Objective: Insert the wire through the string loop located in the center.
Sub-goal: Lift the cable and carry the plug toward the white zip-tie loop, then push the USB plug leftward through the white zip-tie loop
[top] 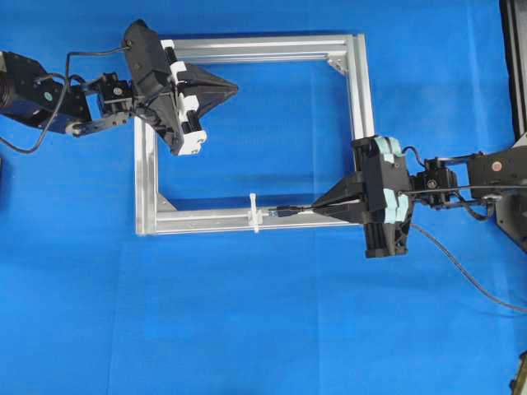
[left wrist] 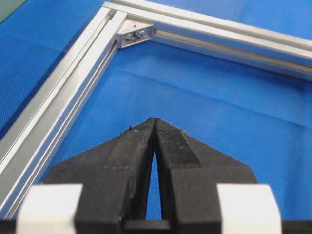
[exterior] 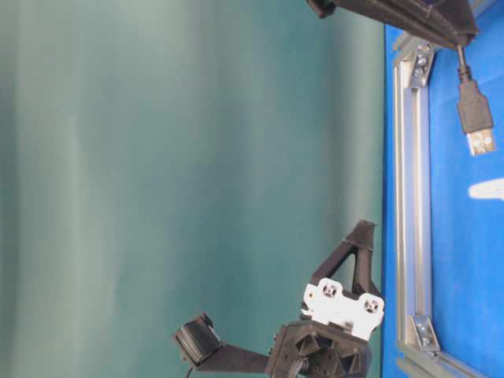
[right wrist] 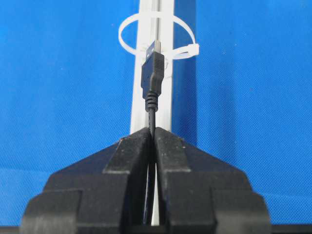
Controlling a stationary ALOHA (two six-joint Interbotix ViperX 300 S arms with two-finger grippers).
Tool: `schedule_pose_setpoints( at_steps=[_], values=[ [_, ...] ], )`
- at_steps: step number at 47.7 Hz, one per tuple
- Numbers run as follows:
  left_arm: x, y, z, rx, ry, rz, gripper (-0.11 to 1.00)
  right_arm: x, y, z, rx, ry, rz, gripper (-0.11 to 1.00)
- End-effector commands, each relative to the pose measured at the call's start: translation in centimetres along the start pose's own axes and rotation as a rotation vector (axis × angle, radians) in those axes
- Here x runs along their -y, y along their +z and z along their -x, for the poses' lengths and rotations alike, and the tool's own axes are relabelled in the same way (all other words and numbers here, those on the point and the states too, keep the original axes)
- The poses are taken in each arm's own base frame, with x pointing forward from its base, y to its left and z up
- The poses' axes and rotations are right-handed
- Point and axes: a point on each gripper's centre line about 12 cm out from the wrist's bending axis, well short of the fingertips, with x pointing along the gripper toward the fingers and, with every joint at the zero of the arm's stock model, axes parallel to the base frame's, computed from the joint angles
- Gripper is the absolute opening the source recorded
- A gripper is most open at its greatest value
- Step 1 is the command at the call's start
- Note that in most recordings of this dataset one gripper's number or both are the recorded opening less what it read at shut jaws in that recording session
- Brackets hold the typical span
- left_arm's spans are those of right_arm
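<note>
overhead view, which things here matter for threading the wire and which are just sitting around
Part of the job:
- wire, plug end pinched in the right tool
- string loop, upright on the frame's near rail

Just there:
- silver frame
- left tool, shut on nothing
- blue cloth

A saturated blue cloth (top: 247, 329) with a fine woven weave pattern, plain in the wrist views, covers the table, and on it lies a bright silver frame (top: 359, 90) of brushed, grooved metal. The string loop (right wrist: 157, 36) is white and faintly translucent, while the wire (right wrist: 152, 80) is black with a silver metal tip on its plug. The left gripper (top: 230, 85) is matte black with white blocks behind its fingers, the right gripper (top: 317, 207) matte black with pale teal-green pads, and the backdrop (exterior: 189, 157) is dull grey-green.
</note>
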Motion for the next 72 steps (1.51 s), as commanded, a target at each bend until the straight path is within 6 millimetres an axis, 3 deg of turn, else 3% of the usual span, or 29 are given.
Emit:
schedule_pose_setpoints(
  at_steps=[1, 55, 72],
  values=[
    [0.2, 1.6, 0.2, 0.049, -0.007, -0.002, 0.0, 0.0, 1.0, 0.3, 0.038, 0.003, 0.0, 0.0],
    [0.1, 1.6, 0.3, 0.047, -0.005, -0.002, 0.0, 0.0, 1.0, 0.1, 0.037, 0.003, 0.0, 0.0],
    [0.1, 1.6, 0.2, 0.049, -0.005, -0.002, 0.0, -0.1, 1.1, -1.4, 0.029, 0.002, 0.001, 0.0]
  ],
)
